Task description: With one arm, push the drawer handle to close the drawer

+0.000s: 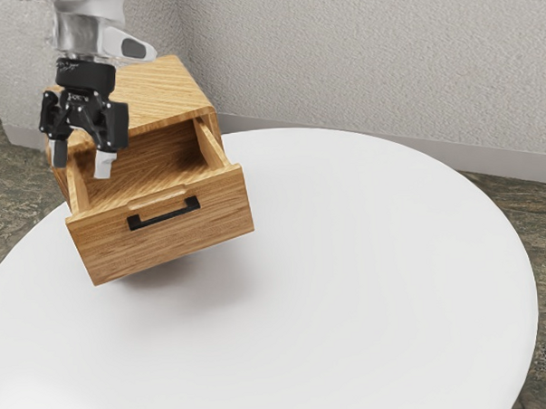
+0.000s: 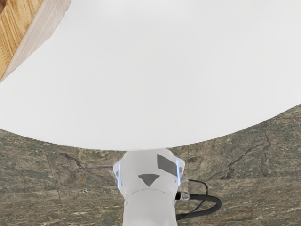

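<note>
My gripper hangs at the exterior view's upper left, pointing down with its two fingertips apart and nothing between them. It appears in front of the wooden cabinet and overlaps the drawer's left side in that view; the depth between them is hard to judge. The drawer stands pulled out, its inside visible. A black bar handle is fixed to the drawer's front, apart from the fingers. In the wrist view, part of the wooden cabinet shows at a corner.
The cabinet stands on a round white table, near its edge by the textured wall. The wrist view has the white tabletop, the stone-like floor and the arm's white base with a black cable.
</note>
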`<state>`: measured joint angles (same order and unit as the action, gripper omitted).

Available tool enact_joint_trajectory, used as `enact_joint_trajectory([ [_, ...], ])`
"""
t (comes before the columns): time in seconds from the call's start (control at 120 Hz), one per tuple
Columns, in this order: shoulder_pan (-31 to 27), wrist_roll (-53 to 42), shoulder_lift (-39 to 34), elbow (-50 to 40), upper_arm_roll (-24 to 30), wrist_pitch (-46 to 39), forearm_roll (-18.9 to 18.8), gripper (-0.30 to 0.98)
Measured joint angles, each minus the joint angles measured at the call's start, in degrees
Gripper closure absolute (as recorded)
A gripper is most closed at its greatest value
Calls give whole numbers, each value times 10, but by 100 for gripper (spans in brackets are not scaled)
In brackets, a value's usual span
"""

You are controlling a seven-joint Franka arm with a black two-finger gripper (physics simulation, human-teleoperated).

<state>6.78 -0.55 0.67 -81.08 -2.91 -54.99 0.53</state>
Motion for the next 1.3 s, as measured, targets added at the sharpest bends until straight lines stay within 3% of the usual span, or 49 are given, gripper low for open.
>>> enact_joint_trajectory([
  [0.15, 23, 8, -8, -19, 1, -148, 5, 0],
  [0.217, 5, 22, -77, -88, 25, -185, 9, 0],
  [0.275, -191, 37, -182, -181, 174, -212, 39, 2],
  [0.308, -334, 45, -258, -227, 274, -217, 80, 4],
  [0.333, -408, 51, -302, -252, 325, -218, 110, 5],
  [0.408, -557, 67, -418, -287, 429, -212, 205, 13],
  [0.467, -618, 81, -491, -313, 471, -201, 281, 22],
  [0.583, -645, 124, -601, -368, 486, -173, 390, 41],
  [0.725, -650, 173, -627, -421, 511, -186, 441, 59],
  [0.942, -703, 228, -614, -426, 545, -238, 452, 71],
  [1.3, -728, 290, -565, -425, 551, -287, 430, 76],
])
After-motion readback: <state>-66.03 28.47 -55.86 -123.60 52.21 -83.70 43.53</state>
